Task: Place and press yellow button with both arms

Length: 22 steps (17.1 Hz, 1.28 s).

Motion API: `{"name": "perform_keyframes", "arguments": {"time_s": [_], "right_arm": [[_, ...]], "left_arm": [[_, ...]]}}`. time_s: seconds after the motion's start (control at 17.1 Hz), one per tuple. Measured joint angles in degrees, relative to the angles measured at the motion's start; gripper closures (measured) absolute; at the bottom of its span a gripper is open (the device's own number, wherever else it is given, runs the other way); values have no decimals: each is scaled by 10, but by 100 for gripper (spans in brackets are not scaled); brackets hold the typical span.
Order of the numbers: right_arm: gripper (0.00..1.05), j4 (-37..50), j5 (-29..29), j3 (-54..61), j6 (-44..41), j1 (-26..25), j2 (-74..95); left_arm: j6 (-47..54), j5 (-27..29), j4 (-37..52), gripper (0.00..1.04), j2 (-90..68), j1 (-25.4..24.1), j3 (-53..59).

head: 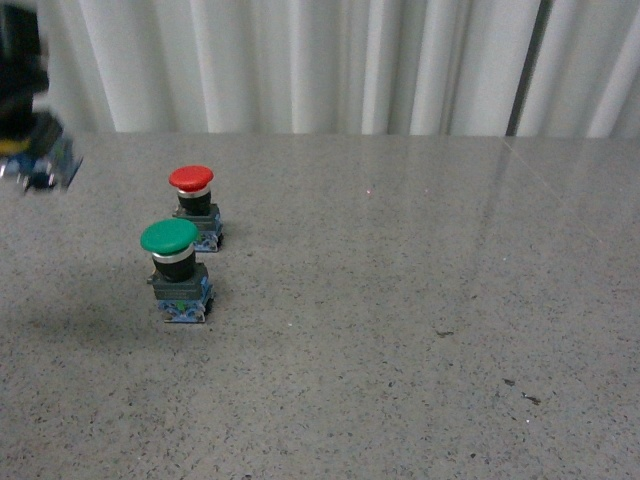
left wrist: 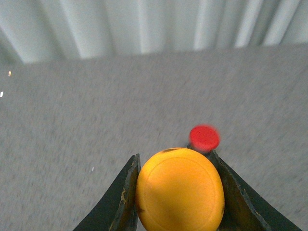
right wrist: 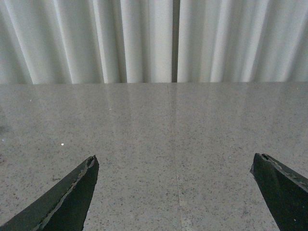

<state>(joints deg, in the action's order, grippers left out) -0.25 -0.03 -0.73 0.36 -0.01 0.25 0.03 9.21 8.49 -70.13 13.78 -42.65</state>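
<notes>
The yellow button [left wrist: 179, 190] fills the space between my left gripper's [left wrist: 179, 192] black fingers, which are shut on its round yellow cap, held above the table. In the front view that arm shows as a blurred black mass at the far left edge, with the yellow button's [head: 40, 165] bluish base and a trace of yellow hanging above the table. My right gripper [right wrist: 175, 187] is open over bare grey table, nothing between its fingers. The right arm does not show in the front view.
A red-capped button [head: 193, 205] and a green-capped button [head: 175, 270] stand upright on the speckled grey table [head: 400, 320], left of centre. The red-capped button [left wrist: 204, 138] also shows just beyond the left gripper's fingers. White curtains [head: 330, 60] close off the back edge.
</notes>
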Motion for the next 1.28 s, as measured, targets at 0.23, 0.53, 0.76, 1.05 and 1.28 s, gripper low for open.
{"name": "perform_keyframes", "arguments": {"time_s": [0.23, 0.53, 0.76, 1.05, 1.28], "right_arm": [[7, 0, 0, 0, 0, 0, 0], [7, 0, 0, 0, 0, 0, 0], [7, 0, 0, 0, 0, 0, 0], [7, 0, 0, 0, 0, 0, 0], [7, 0, 0, 0, 0, 0, 0]], "left_arm": [[-31, 23, 12, 70, -90, 122, -137], [-144, 37, 17, 70, -259, 203, -200], [-233, 45, 24, 70, -312, 223, -198], [-268, 42, 28, 70, -372, 247, -198], [-267, 47, 23, 65, -378, 249, -214]]}}
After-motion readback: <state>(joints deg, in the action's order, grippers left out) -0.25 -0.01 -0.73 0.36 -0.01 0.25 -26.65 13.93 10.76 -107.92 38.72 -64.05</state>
